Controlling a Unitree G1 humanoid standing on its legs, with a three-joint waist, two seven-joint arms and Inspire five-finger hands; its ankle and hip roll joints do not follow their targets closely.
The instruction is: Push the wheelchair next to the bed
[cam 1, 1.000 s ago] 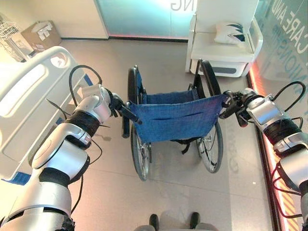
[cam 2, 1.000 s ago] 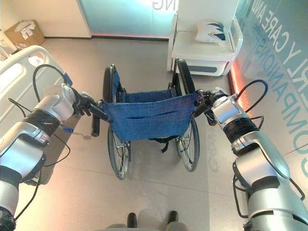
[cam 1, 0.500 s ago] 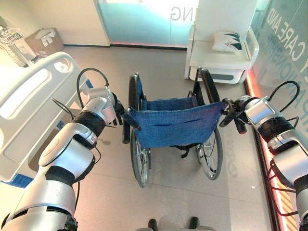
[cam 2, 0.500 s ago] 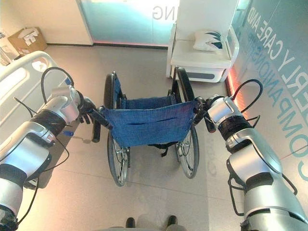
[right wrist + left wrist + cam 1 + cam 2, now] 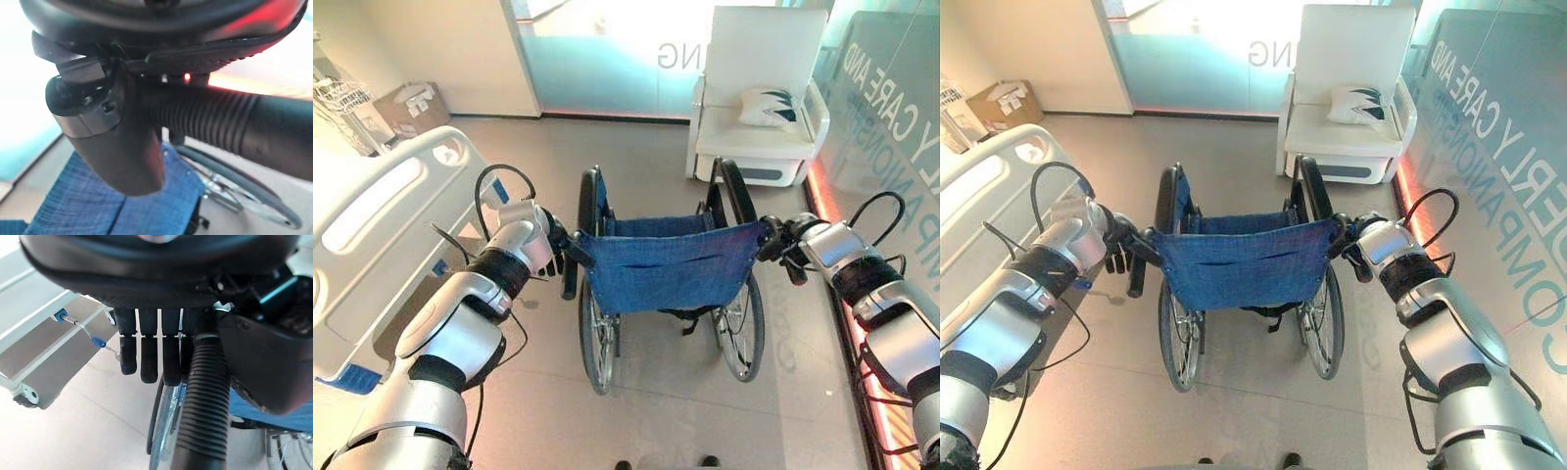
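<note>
Two hands are on the wheelchair [image 5: 666, 264], one at each push handle. At the far left of the frame stands the bed [image 5: 372, 225], its white footboard and side rail running from upper left toward lower left. Beyond it, in the upper left corner, sits a cardboard box [image 5: 406, 106] against the wall. Next rightward, the left hand [image 5: 556, 238] sits at the left push handle [image 5: 200, 406]; in the left wrist view the ribbed black grip lies beside the fingers [image 5: 149, 362], which hang straight down, not curled round the grip. The wheelchair occupies mid-frame, just beside the bed's foot end with a strip of bare floor between them; its blue fabric backrest faces the camera, and its large wheels stand on the grey floor [image 5: 656, 411]. At the right edge of the backrest, the right hand [image 5: 775, 238] is closed on the right push handle [image 5: 220, 125]; the right wrist view shows the thumb wrapped over the ribbed grip. In the upper right stands a white armchair [image 5: 759, 98] with a patterned cushion [image 5: 769, 106] on its seat, well apart from the wheelchair.
</note>
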